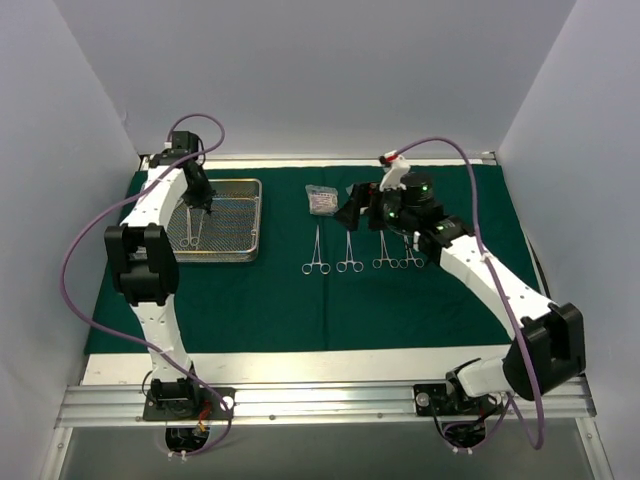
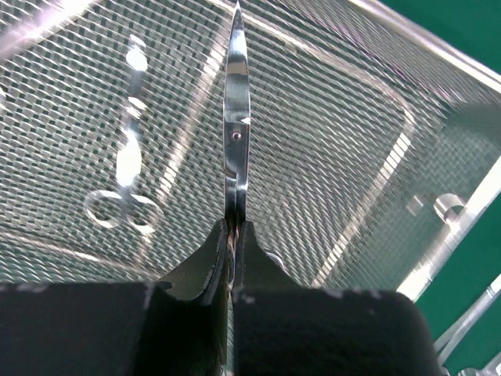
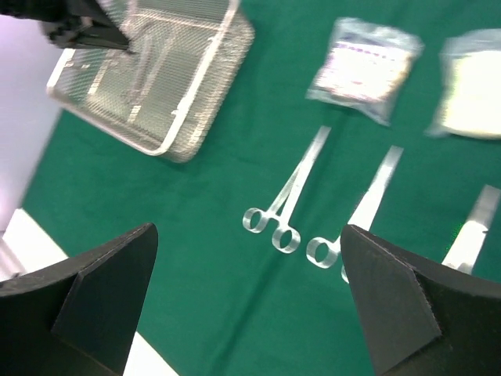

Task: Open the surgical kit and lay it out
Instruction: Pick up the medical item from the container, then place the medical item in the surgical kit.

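One pair of scissors being pinched by left gripper (image 2: 232, 229) over mesh tray (image 2: 352, 117); right gripper (image 3: 249, 235) hovering wide open.

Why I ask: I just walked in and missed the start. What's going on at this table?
Two robot arms are laying out a surgical kit on a green cloth. The left gripper is shut on a pair of steel scissors above the wire tray, where another tool lies. The right gripper hangs open over a row of clamps lined up on the cloth, with two clear pouches beyond them.
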`<state>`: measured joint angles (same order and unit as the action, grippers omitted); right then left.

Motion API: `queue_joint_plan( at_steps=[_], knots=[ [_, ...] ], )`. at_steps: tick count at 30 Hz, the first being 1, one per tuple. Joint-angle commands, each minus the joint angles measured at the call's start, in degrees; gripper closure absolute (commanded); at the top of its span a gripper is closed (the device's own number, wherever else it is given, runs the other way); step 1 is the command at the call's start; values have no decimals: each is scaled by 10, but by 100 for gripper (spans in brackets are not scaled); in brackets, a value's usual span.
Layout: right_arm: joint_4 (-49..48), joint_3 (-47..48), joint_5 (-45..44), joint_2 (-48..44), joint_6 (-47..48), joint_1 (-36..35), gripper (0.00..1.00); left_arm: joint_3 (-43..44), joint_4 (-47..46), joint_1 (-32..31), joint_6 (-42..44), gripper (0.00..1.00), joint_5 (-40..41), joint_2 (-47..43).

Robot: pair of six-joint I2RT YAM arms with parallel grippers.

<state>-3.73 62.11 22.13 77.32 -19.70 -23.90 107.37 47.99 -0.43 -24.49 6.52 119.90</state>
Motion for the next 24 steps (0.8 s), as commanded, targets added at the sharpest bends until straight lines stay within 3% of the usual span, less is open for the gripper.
queue_joint_plan(
  at_steps=[1, 14, 24],
  knots=[
    [-100, 9, 41, 39, -59, -29, 3, -17, -3, -38, -25, 98, -14, -67],
    [-269, 79, 79, 201, -139, -129, 6, -89, -22, -120, -71, 98, -36, -188],
    [-353, 140, 96, 303, -191, -161, 18, -132, -31, -174, -105, 98, -30, -246]
  ],
)
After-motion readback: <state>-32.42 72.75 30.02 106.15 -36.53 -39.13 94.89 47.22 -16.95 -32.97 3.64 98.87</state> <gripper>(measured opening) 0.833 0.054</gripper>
